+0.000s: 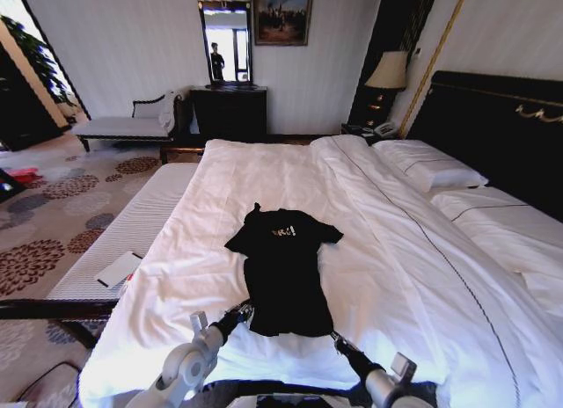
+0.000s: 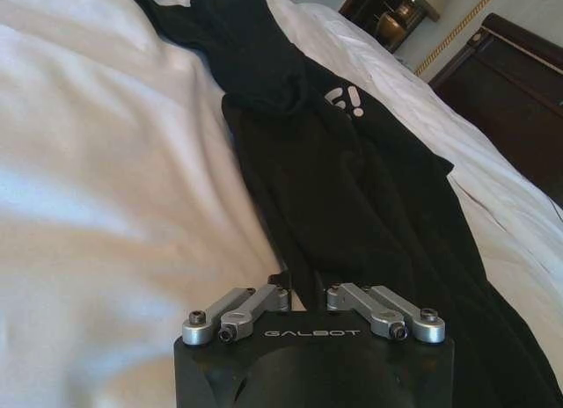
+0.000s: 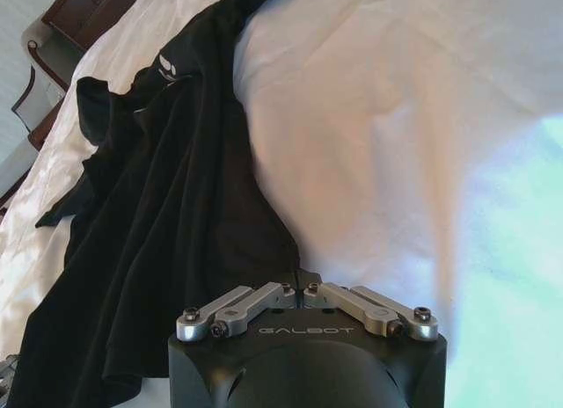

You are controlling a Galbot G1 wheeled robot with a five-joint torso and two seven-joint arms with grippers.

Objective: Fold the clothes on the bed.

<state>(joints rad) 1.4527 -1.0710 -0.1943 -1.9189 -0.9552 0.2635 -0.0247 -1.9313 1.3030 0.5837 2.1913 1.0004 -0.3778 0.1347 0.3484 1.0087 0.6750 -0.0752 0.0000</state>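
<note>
The clothes are one black T-shirt (image 1: 283,267) lying lengthwise on the white bed (image 1: 264,175), pale chest lettering (image 2: 345,100) facing up and the hem towards me. Its body is rumpled into long folds (image 3: 167,214). My left gripper (image 1: 244,311) sits at the hem's left corner, and in the left wrist view its fingers are still a little apart, closing at the shirt's edge. At the hem's right corner my right gripper (image 1: 337,338) is closed on the fabric edge (image 3: 301,280). Its fingertips are buried in the cloth.
White pillows (image 1: 431,172) and a dark headboard (image 1: 497,118) lie at the right. A pale padded bench (image 1: 132,236) with a white flat object (image 1: 119,269) runs along the bed's left side. A chaise (image 1: 127,125), dresser (image 1: 229,111) and lamp (image 1: 388,71) stand by the far wall.
</note>
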